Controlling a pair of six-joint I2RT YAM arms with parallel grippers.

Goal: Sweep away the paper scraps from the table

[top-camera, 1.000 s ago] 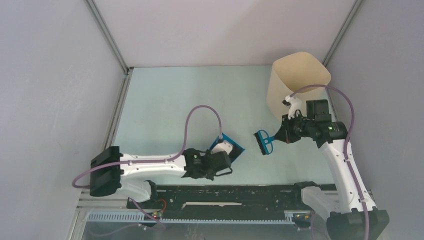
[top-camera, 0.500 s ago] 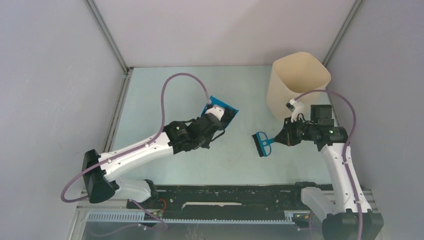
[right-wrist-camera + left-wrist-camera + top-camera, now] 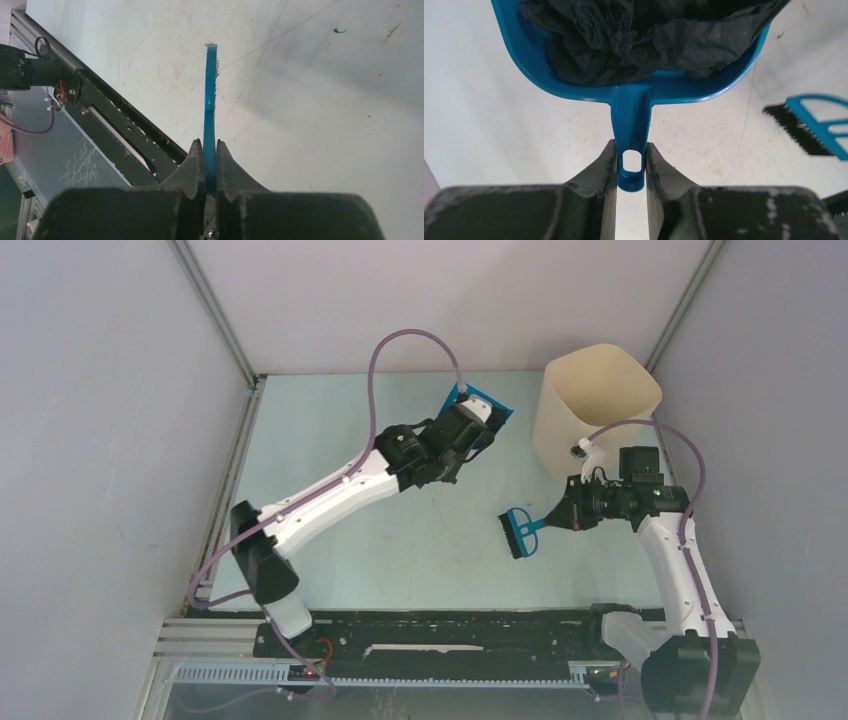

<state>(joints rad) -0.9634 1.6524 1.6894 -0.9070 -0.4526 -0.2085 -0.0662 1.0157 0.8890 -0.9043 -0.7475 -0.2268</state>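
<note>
Left wrist crops the dustpan (image 3: 630, 112), dark paper scraps (image 3: 624, 40) inside

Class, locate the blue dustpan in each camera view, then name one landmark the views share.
Top external: dustpan upper centre, left of the beige bin.
Left wrist: top of frame, handle between the fingers.
Right wrist: not in it.
Shared landmark: the blue brush, seen in all three.
</note>
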